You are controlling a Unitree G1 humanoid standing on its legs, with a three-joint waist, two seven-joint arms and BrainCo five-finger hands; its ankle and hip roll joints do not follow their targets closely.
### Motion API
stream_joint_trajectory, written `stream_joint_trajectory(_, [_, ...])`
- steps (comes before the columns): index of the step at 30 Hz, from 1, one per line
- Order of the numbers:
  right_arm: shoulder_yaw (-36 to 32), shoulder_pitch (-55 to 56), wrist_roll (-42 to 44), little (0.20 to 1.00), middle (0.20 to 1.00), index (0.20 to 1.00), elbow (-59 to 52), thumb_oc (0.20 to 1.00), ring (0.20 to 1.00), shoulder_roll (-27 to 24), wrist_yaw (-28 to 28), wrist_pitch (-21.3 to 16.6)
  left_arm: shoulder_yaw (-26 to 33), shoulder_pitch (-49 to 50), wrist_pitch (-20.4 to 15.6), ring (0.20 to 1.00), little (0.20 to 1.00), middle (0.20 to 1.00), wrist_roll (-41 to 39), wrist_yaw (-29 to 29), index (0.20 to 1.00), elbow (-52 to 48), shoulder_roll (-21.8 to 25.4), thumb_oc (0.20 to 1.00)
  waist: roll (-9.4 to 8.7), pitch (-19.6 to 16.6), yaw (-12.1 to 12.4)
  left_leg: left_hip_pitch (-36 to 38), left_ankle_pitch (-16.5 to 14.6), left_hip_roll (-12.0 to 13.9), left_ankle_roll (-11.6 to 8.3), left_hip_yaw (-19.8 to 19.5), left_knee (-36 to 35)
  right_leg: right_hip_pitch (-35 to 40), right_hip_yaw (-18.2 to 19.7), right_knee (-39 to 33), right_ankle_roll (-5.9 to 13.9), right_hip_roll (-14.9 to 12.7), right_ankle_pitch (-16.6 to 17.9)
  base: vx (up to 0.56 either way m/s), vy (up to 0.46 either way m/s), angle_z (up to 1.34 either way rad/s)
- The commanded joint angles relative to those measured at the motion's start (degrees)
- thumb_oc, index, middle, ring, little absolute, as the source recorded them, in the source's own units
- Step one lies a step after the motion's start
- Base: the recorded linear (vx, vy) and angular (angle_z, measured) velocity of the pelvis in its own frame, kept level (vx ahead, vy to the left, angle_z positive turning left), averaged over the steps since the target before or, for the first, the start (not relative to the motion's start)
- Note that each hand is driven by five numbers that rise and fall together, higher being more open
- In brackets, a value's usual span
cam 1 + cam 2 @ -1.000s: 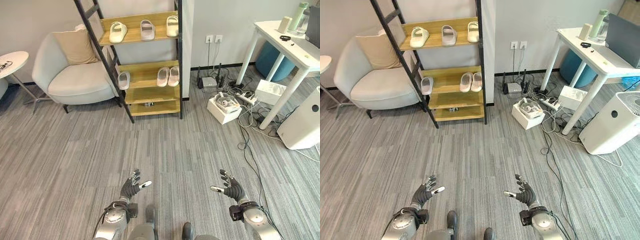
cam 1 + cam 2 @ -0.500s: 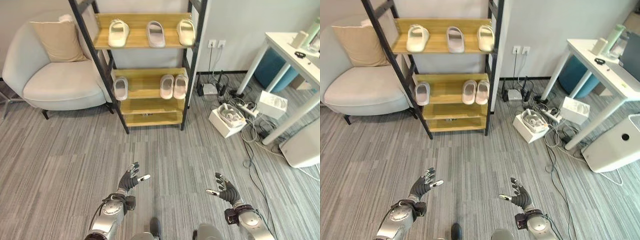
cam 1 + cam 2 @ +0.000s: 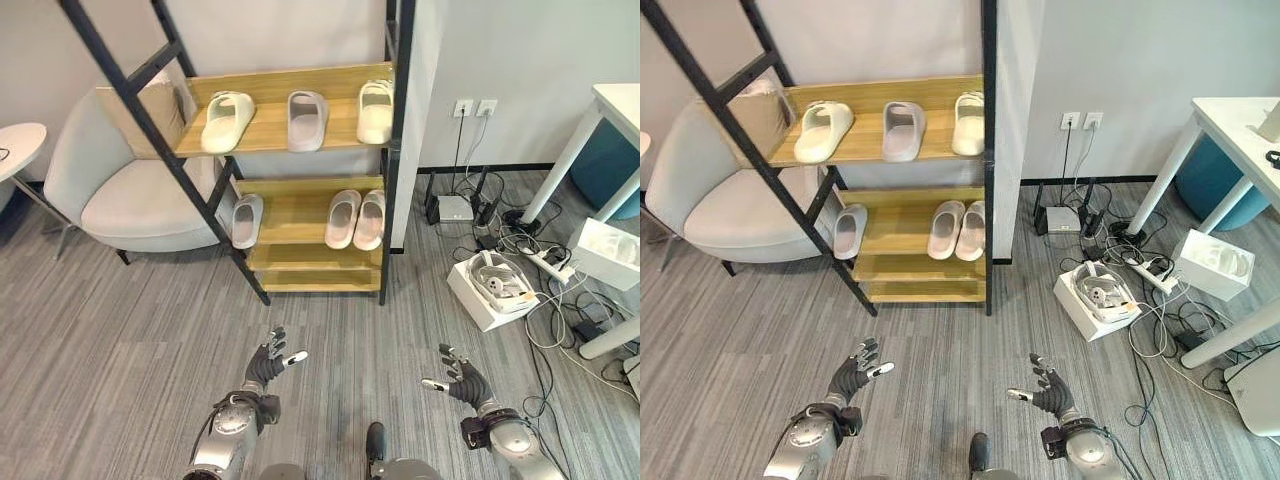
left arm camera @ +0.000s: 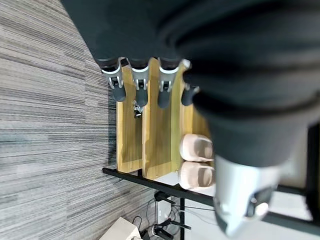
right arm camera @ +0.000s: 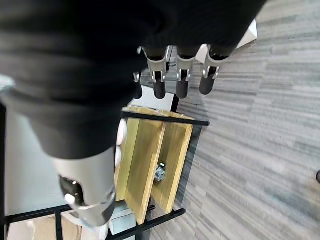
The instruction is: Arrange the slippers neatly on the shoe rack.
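Note:
A black-framed shoe rack (image 3: 295,212) with wooden shelves stands against the wall ahead. Its top shelf carries a cream slipper (image 3: 226,120) turned at an angle, a lilac slipper (image 3: 305,105) and another cream slipper (image 3: 376,110). On the middle shelf a single pale slipper (image 3: 246,220) lies at the left end and a pair (image 3: 356,218) lies side by side at the right. My left hand (image 3: 268,363) and right hand (image 3: 462,379) hover well above the carpet in front of the rack, fingers spread, both empty. The pair (image 4: 196,160) also appears past my left fingers in the left wrist view.
A light armchair (image 3: 140,195) with a beige cushion sits left of the rack, beside a white round side table (image 3: 20,145). To the right lie a white box with a headset (image 3: 497,288), tangled cables, a power strip and a white desk leg (image 3: 560,165).
The camera has moved closer to the rack, which now appears larger and more central. Both hands keep the same open pose.

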Motion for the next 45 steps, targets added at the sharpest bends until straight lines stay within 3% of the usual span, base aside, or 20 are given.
stream_joint_trajectory(1, [-1.26,0.77,0.11,1.0,1.0,1.0,-2.91,1.0,1.0,-1.45,-0.9,-2.04,0.65,-2.55,-2.31,1.0,1.0,1.0,-0.27,0.73,1.0,-1.25,0.92,1.0,0.94,0.6,-0.37,-2.34,5.76,3.32,-0.42,1.03,1.47,4.28,-1.1,4.0,4.16,-5.9,-8.19,0.25,0.216,-0.29])
stream_joint_trajectory(2, [-1.6,0.8,-0.22,1.0,1.0,1.0,-2.68,1.0,1.0,-1.59,-1.2,-1.95,0.97,-2.1,-2.33,1.0,1.0,1.0,-0.11,0.79,1.0,-1.27,0.81,1.0,1.45,0.58,-0.11,-2.81,7.49,4.45,-1.11,2.47,-1.33,6.01,-1.16,4.04,4.66,-6.21,-8.96,0.35,0.323,-0.4])
stream_joint_trajectory(6, [-2.14,1.72,-1.14,1.0,1.0,1.0,-2.44,1.0,1.0,-0.56,-0.61,-1.66,1.4,-0.13,-2.32,1.0,1.0,1.0,0.26,0.21,1.0,-1.91,1.15,1.0,1.18,-1.13,0.09,0.2,4.94,2.52,-0.12,3.22,-1.9,7.19,0.89,3.55,6.79,-8.6,-8.45,0.25,0.291,-0.38])
stream_joint_trajectory(7, [-2.23,1.39,-0.99,1.0,1.0,1.0,-2.26,1.0,1.0,0.19,-0.68,-1.59,1.51,-0.05,-2.2,1.0,1.0,1.0,0.24,-0.06,1.0,-2.26,1.59,1.0,0.49,-1.15,0.33,0.12,3.23,1.41,0.98,3.5,-0.56,6.41,1.96,4.62,7.53,-10.02,-8.15,0.13,0.247,-0.37])
stream_joint_trajectory(8, [-2.19,1.26,-1.02,1.0,1.0,1.0,-2.32,1.0,1.0,0.57,-0.67,-1.65,1.45,-0.14,-2.08,1.0,1.0,1.0,0.35,-0.17,1.0,-2.38,1.89,1.0,0.26,-1.1,0.53,0.1,2.25,0.75,1.71,3.7,0.18,5.66,2.4,6.25,7.85,-10.73,-8.16,0.11,0.292,-0.38])
stream_joint_trajectory(10, [-1.1,-0.13,-0.77,1.0,1.0,1.0,-2.24,1.0,1.0,1.88,-0.33,-1.61,2.02,-1.59,-1.91,1.0,1.0,1.0,0.91,0.4,1.0,-1.7,2.98,1.0,0.08,0.58,0.45,0.95,0.37,-1.12,3.89,3.81,1.18,-0.24,5.33,16.92,8.75,-11.19,-5.98,0.05,0.243,-0.24])
stream_joint_trajectory(12, [-0.5,-0.32,-0.66,1.0,1.0,1.0,-2.2,1.0,1.0,2.51,-0.22,-1.73,2.37,-1.88,-2.01,1.0,1.0,1.0,1.06,0.62,1.0,-1.49,3.17,1.0,0.26,0.95,0.47,2.17,-0.11,-1.32,4.4,4.32,0.43,-3.27,5.09,20.26,8.62,-10.76,-5.45,0.05,0.093,0.27])
stream_joint_trajectory(17, [-0.37,-0.47,-0.19,1.0,1.0,1.0,-1.39,1.0,1.0,2.29,-0.52,-1.62,3.0,-2.44,-2.2,1.0,1.0,1.0,0.23,1.08,1.0,-1.25,3.69,1.0,0.23,1.6,-0.88,6.21,-1.16,-1.88,3.98,4.61,-1.76,-7.62,1.78,11.91,7.38,-6.87,-3.97,0.12,-0.073,0.15])
stream_joint_trajectory(22, [-0.47,0.84,0.18,1.0,1.0,1.0,-2.22,1.0,1.0,0.96,0.41,-1.98,2.56,-2.32,-2.23,1.0,1.0,1.0,1.03,-0.01,1.0,-2.13,3.37,1.0,-0.63,0.45,-0.97,5.35,-3.9,-1.75,2.63,2.77,6.17,-1.72,2.18,6.25,5.67,-6.07,-4.34,0.12,-0.149,0.34])
stream_joint_trajectory(24, [-0.25,0.53,0.13,1.0,1.0,1.0,-2.04,1.0,1.0,-0.16,0.43,-1.89,2.17,-3.23,-2.42,1.0,1.0,1.0,0.17,0.26,1.0,-1.72,2.72,1.0,-0.68,0.94,-0.75,1.95,-2.86,-1.19,1.28,0.99,13.46,-0.22,1.41,6.03,4.54,-6.15,-4.94,0.05,-0.078,0.12])
stream_joint_trajectory(26, [-0.24,0.5,0.26,1.0,1.0,1.0,-1.83,1.0,1.0,-0.78,0.4,-1.72,1.82,-3.38,-2.67,1.0,1.0,1.0,-0.49,0.41,1.0,-1.6,2.14,1.0,-0.63,1.1,-0.64,-0.06,-1.47,-0.55,0.39,-0.16,14.9,1.54,0.36,5.39,3.98,-6.36,-5.86,0.1,0.027,0.28])
stream_joint_trajectory(28, [-0.73,0.75,0.44,1.0,1.0,1.0,-1.67,1.0,1.0,-1.15,0.5,-1.62,1.7,-2.63,-2.47,1.0,1.0,1.0,-0.49,0.55,1.0,-1.9,1.96,1.0,-0.5,0.21,-0.19,0.39,-0.82,1.73,0.34,0.38,8.74,2.87,-0.44,4.75,4.49,-6.99,-6.95,0.17,0.12,0.32])
stream_joint_trajectory(31, [-1.03,0.56,0.0,1.0,1.0,1.0,-0.88,1.0,1.0,-1.56,-0.24,-1.67,1.38,-2.23,-2.25,1.0,1.0,1.0,-0.18,0.72,1.0,-1.7,1.94,1.0,0.52,0.17,0.36,-0.57,5.45,6.24,-1.01,-0.35,0.53,3.26,-0.91,5.72,5.13,-7.44,-8.83,0.12,0.147,0.13])
stream_joint_trajectory(32, [-1.03,0.56,0.0,1.0,1.0,1.0,-0.86,1.0,1.0,-1.56,-0.24,-1.68,1.37,-2.23,-2.25,1.0,1.0,1.0,-0.18,0.73,1.0,-1.7,1.93,1.0,0.53,0.21,0.34,-0.36,5.63,6.24,-1.05,-0.35,0.21,3.29,-0.93,5.81,5.11,-7.43,-8.92,0.14,0.23,-0.06])
stream_joint_trajectory(33, [-1.37,0.44,-0.39,1.0,1.0,1.0,-0.36,1.0,1.0,-1.85,-0.69,-1.73,1.08,-2.26,-2.16,1.0,1.0,1.0,0.39,0.8,1.0,-1.11,1.71,1.0,0.9,0.6,0.39,-1.83,8.34,9.35,-2.08,0.27,-1.84,4.11,-1.38,6.2,5.81,-8.47,-10.01,0.13,0.242,-0.08])
stream_joint_trajectory(34, [-1.37,0.61,-0.38,1.0,1.0,1.0,-0.39,1.0,1.0,-1.94,-0.6,-1.68,1.09,-2.14,-2.1,1.0,1.0,1.0,0.36,0.68,1.0,-1.38,1.78,1.0,1.22,0.55,0.44,-1.25,8.94,9.94,-2.48,0.68,-2.81,4.21,-1.24,6.44,6.03,-8.71,-10.21,0.2,0.362,-0.01])
stream_joint_trajectory(36, [-1.52,1.26,-0.72,1.0,1.0,1.0,-0.16,1.0,1.0,-1.75,0.14,-1.51,1.39,-1.3,-2.18,1.0,1.0,1.0,0.7,0.51,1.0,-1.55,1.69,1.0,1.95,-0.38,0.48,-0.03,7.89,9.31,-2.98,-0.28,-3.57,4.92,-1.01,6.53,7.16,-9.44,-9.98,0.2,0.318,0.12])
stream_joint_trajectory(39, [-1.74,1.43,-1.42,1.0,1.0,1.0,-0.22,1.0,1.0,-1.06,0.26,-1.2,1.12,-1.05,-2.29,1.0,1.0,1.0,0.71,-0.08,1.0,-1.84,2.12,1.0,0.89,-1.43,0.6,1.11,6.07,6.84,-2.52,0.52,-4.07,5.0,0.57,5.87,8.38,-11.63,-8.17,0.16,0.3,-0.06])
stream_joint_trajectory(41, [-1.01,-1.04,-0.95,1.0,1.0,1.0,1.23,1.0,1.0,0.86,-0.43,-1.22,0.6,-2.55,-2.38,1.0,1.0,1.0,0.62,0.24,1.0,-1.72,3.12,1.0,-1.18,-0.73,1.68,1.36,3.55,3.89,-0.06,2.15,-3.04,3.38,2.27,5.74,10.25,-14.63,-5.53,0.09,0.402,-0.36])
stream_joint_trajectory(45, [-0.28,-2.38,-1.06,1.0,1.0,1.0,1.16,1.0,1.0,2.1,-0.69,-1.13,0.75,-3.42,-2.34,1.0,1.0,1.0,0.69,0.47,1.0,-1.81,3.95,1.0,-2.0,-0.23,2.07,1.31,1.33,1.34,2.13,3.57,-1.88,0.57,3.59,8.59,11.05,-16.23,-2.59,0.02,0.204,-0.12])
